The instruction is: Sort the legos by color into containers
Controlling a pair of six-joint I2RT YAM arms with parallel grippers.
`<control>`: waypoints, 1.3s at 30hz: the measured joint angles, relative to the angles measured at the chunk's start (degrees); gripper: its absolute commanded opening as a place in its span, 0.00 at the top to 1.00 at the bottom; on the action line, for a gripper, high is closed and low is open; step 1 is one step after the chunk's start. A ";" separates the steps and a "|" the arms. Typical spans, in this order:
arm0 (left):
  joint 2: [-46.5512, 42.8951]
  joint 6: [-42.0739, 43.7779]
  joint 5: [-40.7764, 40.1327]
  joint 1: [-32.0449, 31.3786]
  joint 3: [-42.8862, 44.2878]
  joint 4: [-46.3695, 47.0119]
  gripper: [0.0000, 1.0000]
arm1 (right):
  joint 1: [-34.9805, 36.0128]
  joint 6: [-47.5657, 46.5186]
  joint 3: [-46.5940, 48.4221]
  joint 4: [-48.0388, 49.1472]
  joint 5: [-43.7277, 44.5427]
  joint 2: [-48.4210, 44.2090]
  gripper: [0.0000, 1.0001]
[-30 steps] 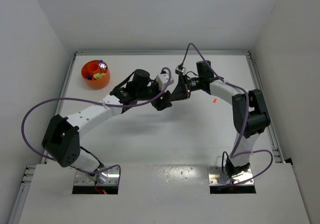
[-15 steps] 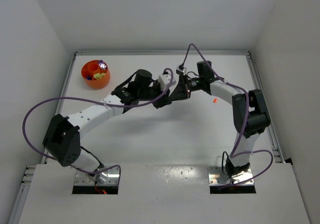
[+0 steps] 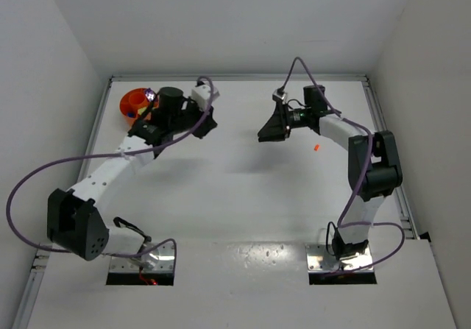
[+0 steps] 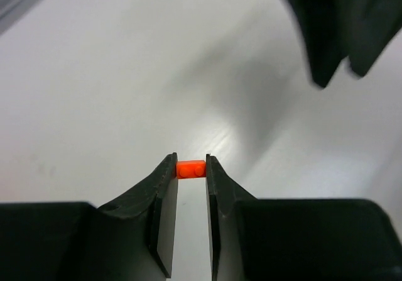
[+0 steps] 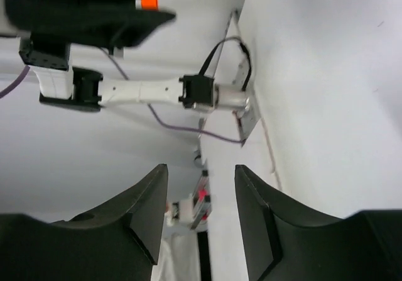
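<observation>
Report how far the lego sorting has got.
Done: the orange bowl already holds a few bricks. In hand: the left gripper is shut on an orange brick; the right gripper is open and empty. Left: one loose orange brick lies on the table.

Robotics lab cell: white surface (image 3: 243, 196) boxed by plain white walls (image 3: 221, 20), robot arms (image 3: 110, 173) bolted at near edge.

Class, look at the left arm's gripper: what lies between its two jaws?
A small orange brick lies there, pinched at the tips of the left gripper with both jaws closed against its sides. The left wrist view shows this.
</observation>
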 measured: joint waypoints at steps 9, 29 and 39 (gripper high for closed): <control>0.70 2.38 -6.73 19.17 6.25 -8.31 1.00 | -3.69 -31.61 18.43 -29.97 30.91 -0.55 0.50; 35.67 -1.57 -13.77 35.89 35.95 -15.91 0.89 | -2.27 -43.15 14.91 -39.82 51.93 -4.59 0.50; 38.60 -2.75 -15.67 35.89 39.58 -15.89 0.77 | -2.27 -43.19 14.53 -40.24 52.57 -4.63 0.49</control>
